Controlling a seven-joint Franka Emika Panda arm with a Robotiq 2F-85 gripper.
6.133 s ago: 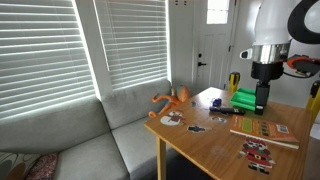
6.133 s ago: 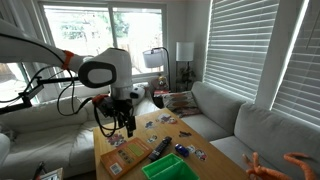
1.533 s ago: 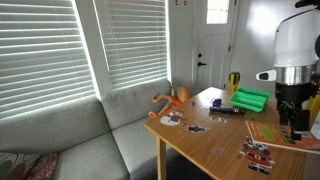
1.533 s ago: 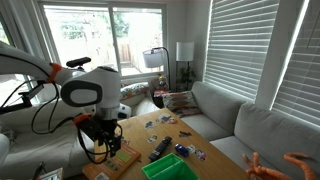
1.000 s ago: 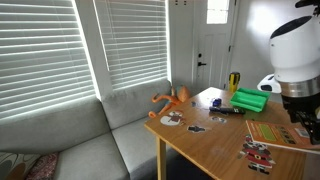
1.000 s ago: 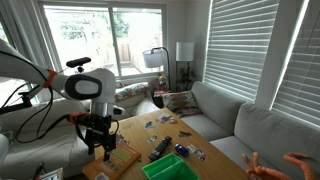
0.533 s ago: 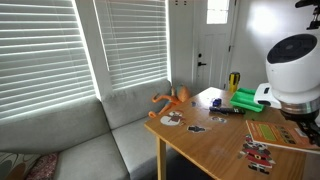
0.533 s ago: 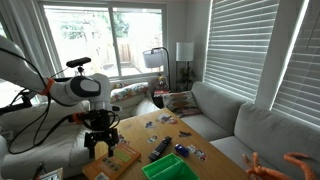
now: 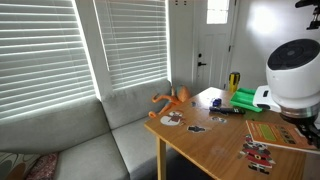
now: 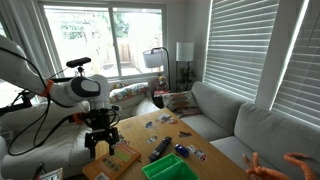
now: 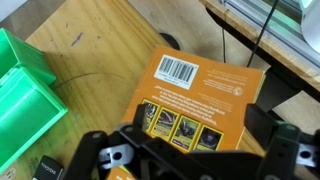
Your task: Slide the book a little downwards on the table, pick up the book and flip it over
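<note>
Book (image 11: 205, 95) w/ orange back, barcode, 4 small pics, on wood table (image 11: 100, 40), gripper (image 11: 190, 150) spread wide above

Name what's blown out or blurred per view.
In an exterior view the door's window pane is blown out; in an exterior view the large windows run bright; in the wrist view the thin orange book is sharp, the dark claw blurred.
</note>
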